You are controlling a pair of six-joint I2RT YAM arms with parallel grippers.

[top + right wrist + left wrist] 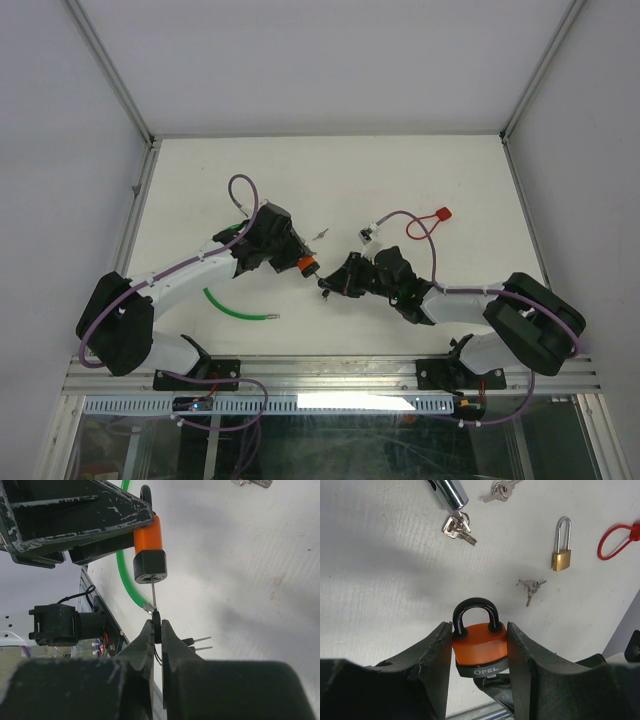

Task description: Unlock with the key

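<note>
An orange padlock [479, 644] with a black shackle and a black base band is clamped by its sides between the fingers of my left gripper [479, 628], held above the table. From above, the padlock [307, 265] sits mid-table at the tip of the left gripper [297, 258]. My right gripper [158, 625] is shut on the black head of a key [157, 621]. The key's thin blade [153, 589] runs straight up into the underside of the padlock [149, 535]. Two spare keys [200, 643] stick out beside the right fingers.
On the table beyond lie a brass padlock [561, 556], three key bunches [458, 526] [500, 490] [531, 588], a chrome cylinder [447, 492] and a red cable loop [430, 220]. A green cable [235, 308] curves by the left arm.
</note>
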